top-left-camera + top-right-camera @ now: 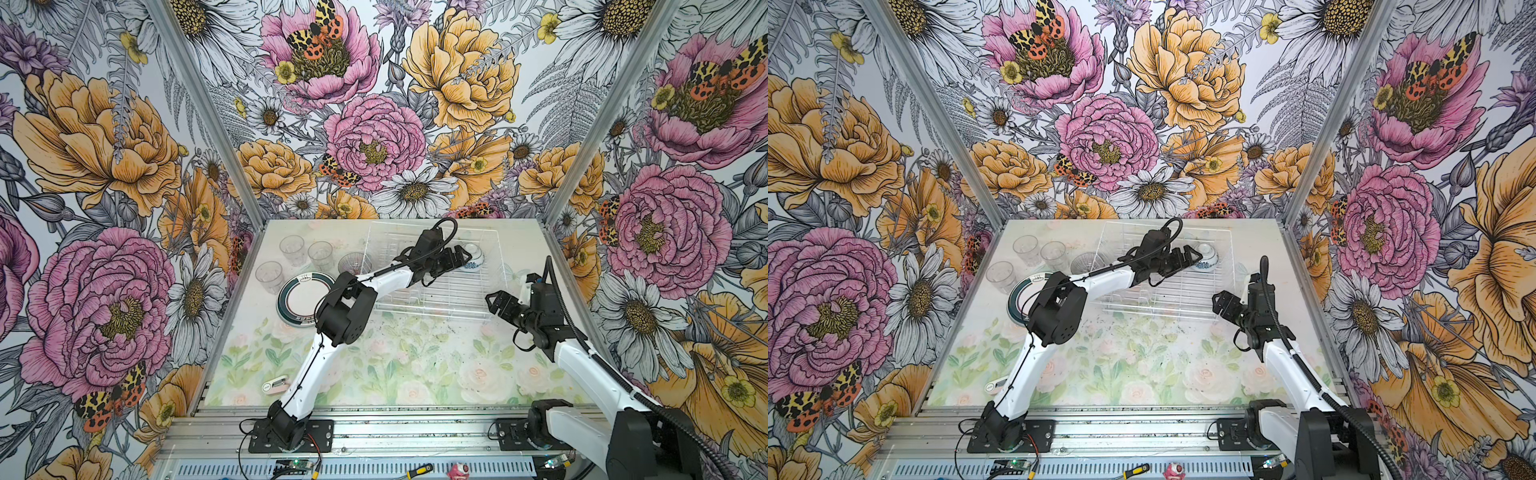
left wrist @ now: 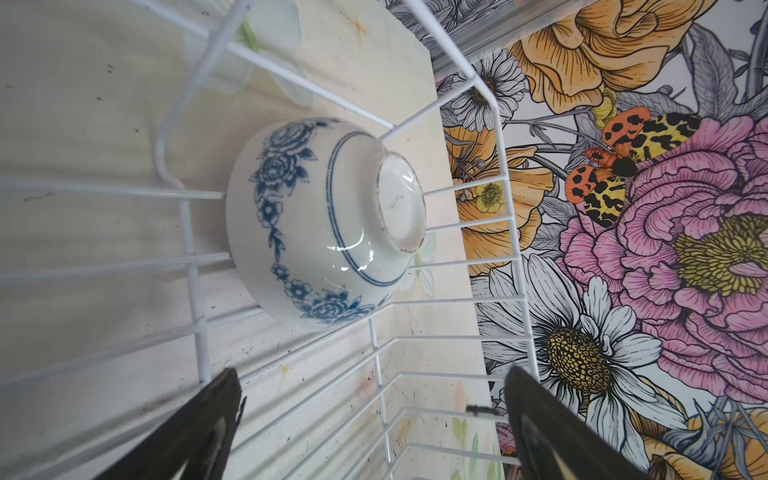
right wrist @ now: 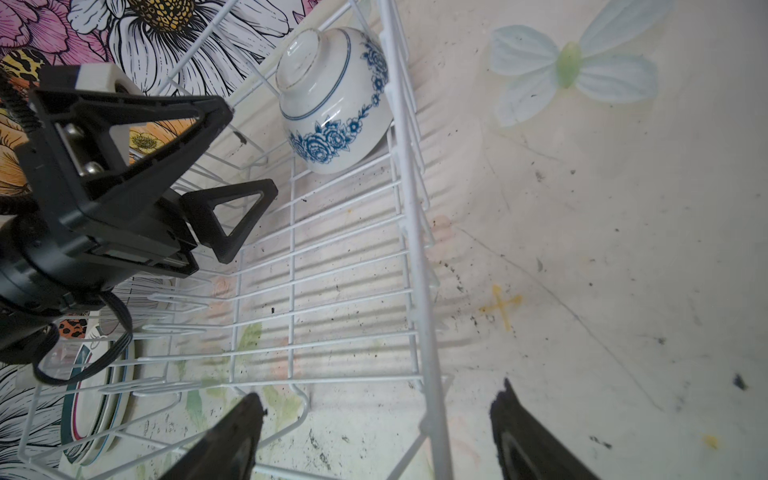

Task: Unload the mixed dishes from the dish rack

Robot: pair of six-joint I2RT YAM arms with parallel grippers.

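Note:
The white wire dish rack (image 1: 436,300) (image 1: 1163,305) stands at the back middle of the table. Upside down in its far right corner lies a small white bowl with a blue flower pattern (image 1: 475,254) (image 1: 1205,254) (image 2: 324,224) (image 3: 336,99). My left gripper (image 1: 463,257) (image 1: 1192,258) (image 2: 372,374) (image 3: 249,151) reaches into the rack just short of the bowl, open and holding nothing. My right gripper (image 1: 496,301) (image 1: 1219,301) (image 3: 378,395) hovers open at the rack's front right corner. In the right wrist view the rack's side rim (image 3: 411,232) runs between its fingers.
Left of the rack stand three clear tumblers (image 1: 293,249) (image 1: 321,255) (image 1: 269,276), a ribbed glass bowl (image 1: 353,264) and stacked dark-rimmed plates (image 1: 305,297) (image 3: 95,399). A small pink and white object (image 1: 274,384) lies front left. Patterned walls close three sides.

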